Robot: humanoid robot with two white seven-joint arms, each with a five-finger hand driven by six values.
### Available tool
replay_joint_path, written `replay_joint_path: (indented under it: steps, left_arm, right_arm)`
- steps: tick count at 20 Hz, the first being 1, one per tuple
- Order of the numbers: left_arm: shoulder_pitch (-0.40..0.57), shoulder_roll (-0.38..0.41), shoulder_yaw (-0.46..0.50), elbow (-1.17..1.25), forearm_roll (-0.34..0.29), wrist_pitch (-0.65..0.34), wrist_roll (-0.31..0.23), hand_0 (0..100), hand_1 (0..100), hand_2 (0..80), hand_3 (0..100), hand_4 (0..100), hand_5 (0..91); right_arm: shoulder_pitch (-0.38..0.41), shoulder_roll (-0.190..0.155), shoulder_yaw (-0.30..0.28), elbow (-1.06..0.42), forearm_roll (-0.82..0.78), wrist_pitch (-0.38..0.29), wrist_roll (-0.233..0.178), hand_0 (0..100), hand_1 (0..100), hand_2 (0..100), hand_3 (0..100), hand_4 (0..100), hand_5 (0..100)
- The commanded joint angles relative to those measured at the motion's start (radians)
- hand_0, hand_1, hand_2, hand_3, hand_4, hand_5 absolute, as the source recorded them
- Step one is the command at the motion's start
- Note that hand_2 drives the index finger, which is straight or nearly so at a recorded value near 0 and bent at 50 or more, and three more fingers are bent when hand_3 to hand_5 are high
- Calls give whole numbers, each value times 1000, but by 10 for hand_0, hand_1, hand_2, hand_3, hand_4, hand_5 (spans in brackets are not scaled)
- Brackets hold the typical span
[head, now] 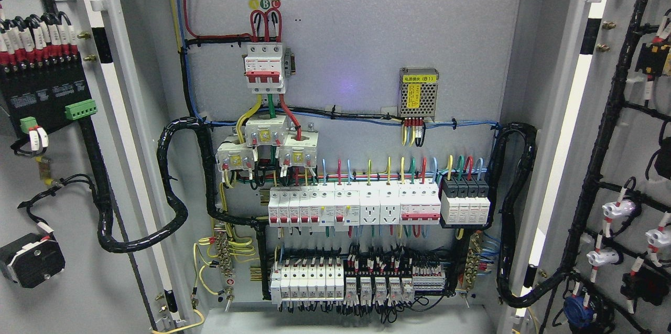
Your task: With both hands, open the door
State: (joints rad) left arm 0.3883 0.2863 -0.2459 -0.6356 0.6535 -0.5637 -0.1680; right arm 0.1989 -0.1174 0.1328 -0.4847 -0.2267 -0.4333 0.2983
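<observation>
A grey electrical cabinet stands with both doors swung wide open. The left door (pixel 57 192) shows its inner face at the picture's left, with a black terminal block (pixel 44 90) and black cable bundles on it. The right door (pixel 637 166) shows its inner face at the right, with black wiring looms and white lamp backs. Between them the back panel (pixel 356 35) carries a red-and-white main breaker (pixel 266 68), rows of white breakers (pixel 354 207) and coloured wires. Neither of my hands nor arms shows in the head view.
A perforated metal power supply (pixel 418 93) sits at the panel's upper right. Thick black corrugated conduits loop from the left door (pixel 173 208) and the right door (pixel 516 218) into the cabinet. The cabinet floor (pixel 341 323) lies along the bottom edge.
</observation>
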Motion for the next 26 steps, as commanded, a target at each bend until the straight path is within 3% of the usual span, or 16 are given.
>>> replay_joint_path:
  steps: [1, 3, 6, 9, 16, 18, 20, 26]
  left_arm:
    - [-43, -99, -39, 388, -24, 14, -8, 0, 0, 0, 0, 0, 0]
    - [-46, -101, -38, 401, -72, 57, -37, 0, 0, 0, 0, 0, 0]
    - [-83, -117, -32, 445, -149, 165, -87, 0, 0, 0, 0, 0, 0]
    - [-123, -131, -33, 490, -155, 188, -102, 0, 0, 0, 0, 0, 0]
    - [-149, -164, -32, 505, -222, 309, -104, 0, 0, 0, 0, 0, 0]
    - [-154, -168, -32, 507, -224, 352, -104, 0, 0, 0, 0, 0, 0]
    - [-157, -174, -32, 507, -229, 401, -104, 0, 0, 0, 0, 0, 0]
    - [-167, -184, -32, 505, -229, 441, -102, 0, 0, 0, 0, 0, 0]
  right_arm:
    - [-58, 51, 11, 368, 102, 147, -65, 194, 0, 0, 0, 0, 0]
    - [-62, 70, 10, 368, 133, 235, -88, 194, 0, 0, 0, 0, 0]
    - [-62, 85, 11, 379, 145, 258, -117, 194, 0, 0, 0, 0, 0]
    - [-64, 107, 8, 393, 147, 292, -117, 194, 0, 0, 0, 0, 0]
    - [-105, 157, -2, 391, 145, 473, -122, 193, 0, 0, 0, 0, 0]
    - [-115, 165, -1, 393, 147, 505, -146, 193, 0, 0, 0, 0, 0]
    - [-116, 166, 2, 394, 147, 519, -186, 194, 0, 0, 0, 0, 0]
    - [-116, 176, 2, 432, 204, 513, -188, 193, 0, 0, 0, 0, 0]
